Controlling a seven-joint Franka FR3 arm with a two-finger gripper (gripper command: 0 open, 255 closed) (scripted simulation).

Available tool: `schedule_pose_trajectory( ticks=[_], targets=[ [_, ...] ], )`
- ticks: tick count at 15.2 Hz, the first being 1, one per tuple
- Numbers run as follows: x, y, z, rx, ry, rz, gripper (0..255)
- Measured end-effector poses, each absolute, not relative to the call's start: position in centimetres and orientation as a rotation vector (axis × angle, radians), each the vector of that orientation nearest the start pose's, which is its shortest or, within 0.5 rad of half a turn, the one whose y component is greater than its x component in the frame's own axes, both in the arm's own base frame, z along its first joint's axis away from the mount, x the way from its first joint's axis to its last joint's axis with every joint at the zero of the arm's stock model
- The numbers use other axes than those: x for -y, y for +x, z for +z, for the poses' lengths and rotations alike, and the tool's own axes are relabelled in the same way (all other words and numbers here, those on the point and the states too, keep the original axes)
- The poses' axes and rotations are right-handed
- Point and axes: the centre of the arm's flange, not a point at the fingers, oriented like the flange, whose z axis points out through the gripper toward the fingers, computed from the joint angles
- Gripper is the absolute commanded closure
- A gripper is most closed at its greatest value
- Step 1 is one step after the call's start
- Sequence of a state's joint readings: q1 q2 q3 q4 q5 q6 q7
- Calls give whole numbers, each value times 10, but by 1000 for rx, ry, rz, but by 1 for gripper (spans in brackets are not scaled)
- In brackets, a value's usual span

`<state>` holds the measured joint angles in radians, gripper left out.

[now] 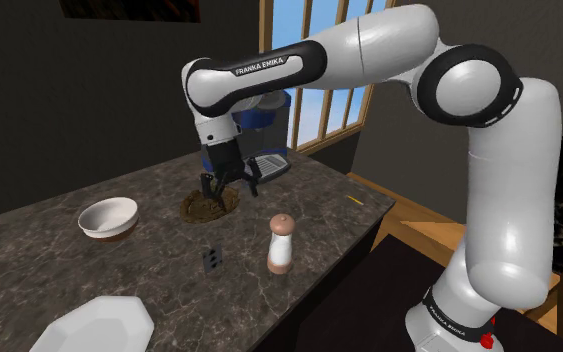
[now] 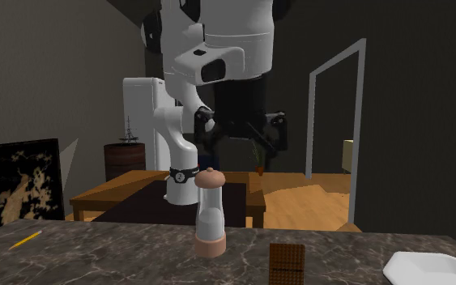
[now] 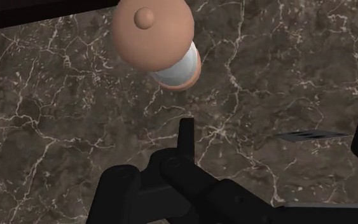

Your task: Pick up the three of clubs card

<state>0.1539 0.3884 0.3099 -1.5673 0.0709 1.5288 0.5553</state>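
Wrist view: card [image 3: 314,135] (upright) beneath spread end effector [image 3: 275,127], untouched.

Bare counter around the card, 1 tall obstacle beside it

The card [image 1: 210,259] stands on edge on the dark marble counter [image 1: 39,250] with bare stone on every side. The shaker [image 1: 281,243] rises near it, toward the shoulder view's right, and is the only tall thing close by. The bowl [image 1: 108,217] and the plate [image 1: 94,325] lie well apart, toward that view's left. The coffee machine [image 1: 269,135] closes off the far side behind the gripper [image 1: 229,190], which hangs above the counter, its 2 fingers spread, with free air beneath.
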Motion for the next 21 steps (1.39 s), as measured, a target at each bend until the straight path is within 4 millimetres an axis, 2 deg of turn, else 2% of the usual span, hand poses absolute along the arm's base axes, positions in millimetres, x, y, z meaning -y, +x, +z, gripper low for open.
schedule_pose_trajectory(
  ticks=[5,10,13,18,19,21],
  targets=[
    [-305,581,344,-169,-3064,902,0],
    [-346,596,281,-180,-3025,1091,0],
    [-350,598,259,-183,-3018,1122,0],
    [-351,598,233,-183,-3017,1125,0],
    [-351,598,231,-183,-3017,1126,255],
    [-351,599,230,-184,-3017,1124,255]
  ],
)
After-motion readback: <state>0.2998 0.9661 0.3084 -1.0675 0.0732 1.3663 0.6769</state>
